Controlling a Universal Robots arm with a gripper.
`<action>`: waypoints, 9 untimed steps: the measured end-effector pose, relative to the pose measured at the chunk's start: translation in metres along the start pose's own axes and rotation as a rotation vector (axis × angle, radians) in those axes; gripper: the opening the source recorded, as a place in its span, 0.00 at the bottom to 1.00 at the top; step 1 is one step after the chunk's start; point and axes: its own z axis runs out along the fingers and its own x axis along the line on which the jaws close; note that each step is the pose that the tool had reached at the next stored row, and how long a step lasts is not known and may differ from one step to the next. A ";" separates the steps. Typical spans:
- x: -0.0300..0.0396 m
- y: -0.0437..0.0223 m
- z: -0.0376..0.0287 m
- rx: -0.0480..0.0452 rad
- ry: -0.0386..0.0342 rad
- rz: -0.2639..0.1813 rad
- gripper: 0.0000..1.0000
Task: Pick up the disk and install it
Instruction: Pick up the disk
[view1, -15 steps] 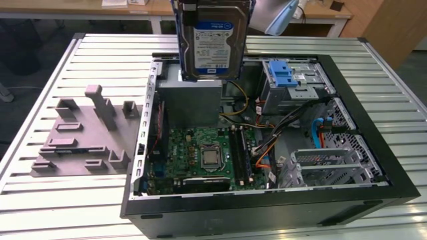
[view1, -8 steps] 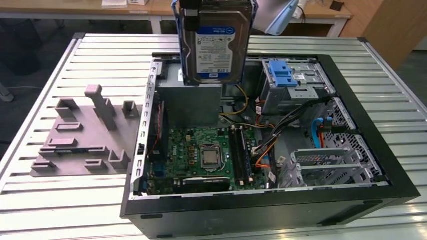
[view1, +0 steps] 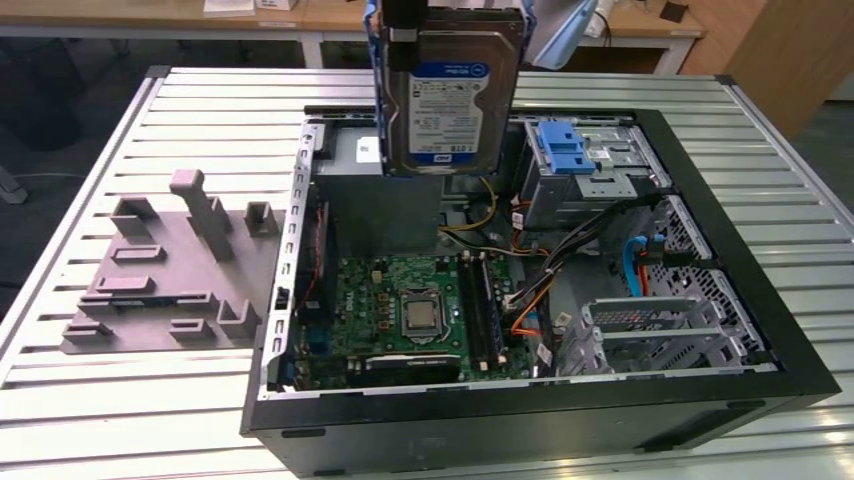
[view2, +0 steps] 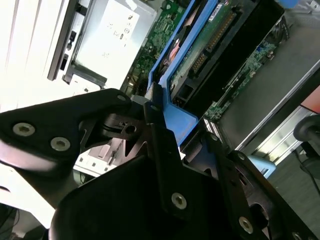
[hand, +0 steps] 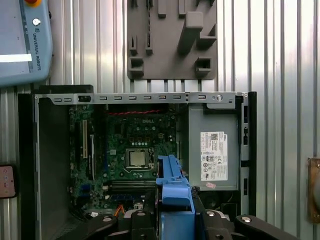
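Note:
The disk (view1: 447, 95) hangs upright in the air above the back of the open computer case (view1: 534, 425), its blue-and-white label facing the exterior camera. My gripper (view1: 404, 55) is shut on its top edge, clamping the blue carrier frame. In the second wrist view the disk (view2: 210, 45) shows its green circuit side, and the blue frame runs down between the black fingers (view2: 160, 145) of the gripper (view2: 182, 132). In the first wrist view the disk's blue frame (hand: 172, 185) points down toward the case interior, with the gripper (hand: 175, 212) closed around it.
The case lies open on a slatted metal table (view1: 200, 110). Inside are the motherboard (view1: 400, 310), a grey metal box with a white sticker (hand: 212, 150), and a drive cage with a blue latch (view1: 574, 150). A grey fixture plate (view1: 167, 270) sits at the exterior view's left.

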 end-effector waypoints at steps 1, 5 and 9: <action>-0.0001 -0.0029 0.0002 0.0000 0.0000 0.000 0.36; -0.0001 -0.0060 0.0004 0.0000 0.0000 0.000 0.36; -0.0001 -0.0061 0.0003 0.0000 0.0001 0.000 0.36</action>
